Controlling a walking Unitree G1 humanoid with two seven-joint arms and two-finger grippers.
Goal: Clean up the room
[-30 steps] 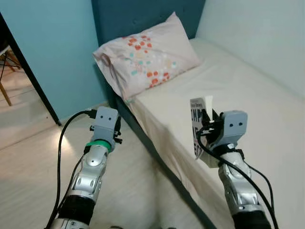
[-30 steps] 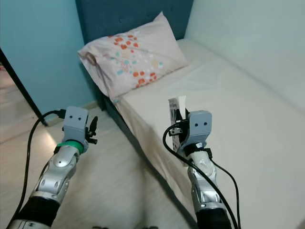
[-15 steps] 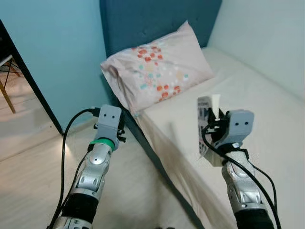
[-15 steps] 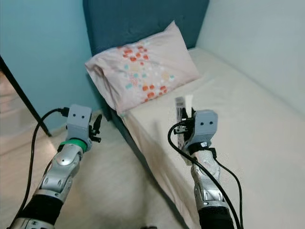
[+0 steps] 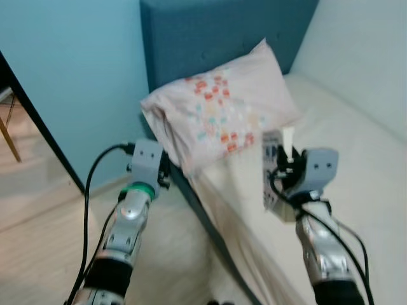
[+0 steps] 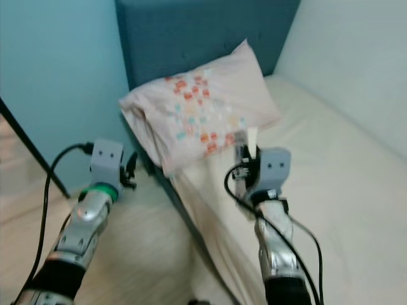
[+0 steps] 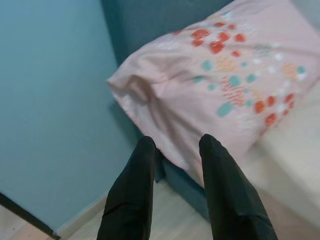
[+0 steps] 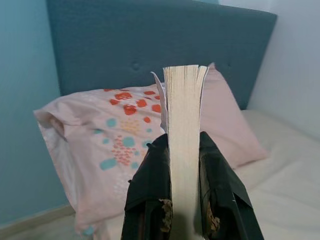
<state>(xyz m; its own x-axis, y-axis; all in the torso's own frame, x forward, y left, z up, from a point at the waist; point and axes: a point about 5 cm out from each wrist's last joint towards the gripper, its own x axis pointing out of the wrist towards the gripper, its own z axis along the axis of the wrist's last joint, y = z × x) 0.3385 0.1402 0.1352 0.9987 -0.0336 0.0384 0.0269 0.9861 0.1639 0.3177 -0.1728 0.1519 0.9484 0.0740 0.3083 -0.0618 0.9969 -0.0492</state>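
The right gripper (image 8: 183, 207) clamps an upright book (image 8: 183, 150) over the bed (image 5: 356, 133) edge, the pillow (image 5: 222, 111) ahead; left gripper (image 7: 175, 145) spread, empty.

Ahead of you stands a bed (image 5: 356, 159) with a pale sheet, pushed against a white wall (image 5: 362, 51) on its far side. A dark blue headboard (image 5: 210, 32) rises behind a pink pillow (image 5: 222, 114) dotted with red and teal. A light blue wall (image 5: 70, 70) meets the pale wooden floor (image 5: 38, 241).
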